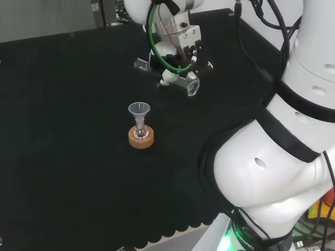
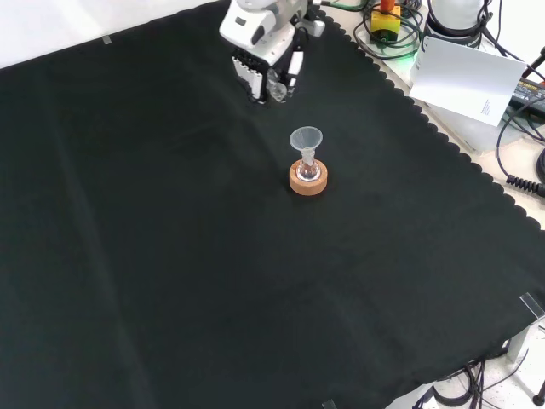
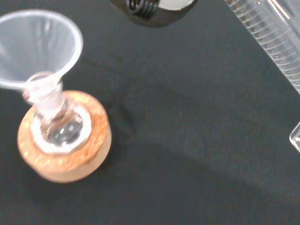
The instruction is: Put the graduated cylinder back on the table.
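Observation:
The clear graduated cylinder (image 1: 191, 87) hangs tilted, almost level, above the black cloth at the far side of the bench, with the hand (image 1: 177, 52) shut round its middle. Its marked tube (image 3: 276, 37) passes close by the wrist camera. In the front view the hand (image 2: 266, 47) is at the top, fingers pointing down, with the cylinder (image 2: 275, 84) between them. In the head view, a small flask with a clear funnel (image 1: 138, 110) in its neck stands on a cork ring (image 1: 141, 138), nearer than and left of the hand. The funnel (image 3: 37, 47) and cork ring (image 3: 65, 150) lie off to one side of the hand.
The arm's white links (image 1: 282, 146) take up the right of the head view. The cloth's scalloped edge (image 2: 443, 141) runs down the right of the front view, with a white sheet (image 2: 467, 75) and cables beyond it. Bare cloth (image 2: 170, 256) spreads round the flask.

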You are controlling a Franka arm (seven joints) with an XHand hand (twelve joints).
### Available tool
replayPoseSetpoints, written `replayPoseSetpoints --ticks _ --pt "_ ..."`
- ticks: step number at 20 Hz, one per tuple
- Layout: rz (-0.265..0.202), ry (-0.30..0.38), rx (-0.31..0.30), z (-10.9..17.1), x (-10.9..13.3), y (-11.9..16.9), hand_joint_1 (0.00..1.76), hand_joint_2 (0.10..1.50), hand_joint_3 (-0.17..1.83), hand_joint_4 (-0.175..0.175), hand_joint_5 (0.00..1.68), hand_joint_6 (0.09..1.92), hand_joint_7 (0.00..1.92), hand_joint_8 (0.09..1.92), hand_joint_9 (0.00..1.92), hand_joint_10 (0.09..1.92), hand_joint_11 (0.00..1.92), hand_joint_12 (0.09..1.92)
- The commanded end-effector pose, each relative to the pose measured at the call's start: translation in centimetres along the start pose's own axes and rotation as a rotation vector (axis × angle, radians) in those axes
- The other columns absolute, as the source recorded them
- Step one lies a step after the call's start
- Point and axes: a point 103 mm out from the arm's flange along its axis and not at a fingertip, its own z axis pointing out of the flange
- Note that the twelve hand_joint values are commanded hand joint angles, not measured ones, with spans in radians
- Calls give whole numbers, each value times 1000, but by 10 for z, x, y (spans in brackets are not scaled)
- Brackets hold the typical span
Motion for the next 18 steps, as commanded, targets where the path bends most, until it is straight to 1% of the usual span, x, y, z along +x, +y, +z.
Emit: replayPoseSetpoints --ticks 1,6,7,11,14,16,18 --pt "-31 73 -71 8 -17 34 1283 1076 -175 -25 1153 737 1529 87 1616 87 1399 589" --pt "-48 161 -156 15 -23 58 1283 1076 -175 -25 1153 737 1528 87 1616 87 1401 589" --pt "-54 183 -162 16 -24 64 1283 1076 -175 -25 1152 737 1528 87 1616 87 1401 590" --pt "-86 228 -193 22 -27 88 1283 1076 -175 -25 1152 737 1528 87 1615 87 1403 590" --pt "-101 269 -233 23 -33 104 1283 1076 -175 -24 1153 737 1527 87 1615 87 1403 590" --pt "-103 307 -271 25 -36 113 1282 1076 -175 -23 1153 737 1527 87 1614 87 1403 590" --pt "-117 346 -296 29 -39 122 1283 1077 -175 -23 1153 736 1527 87 1614 87 1404 590"
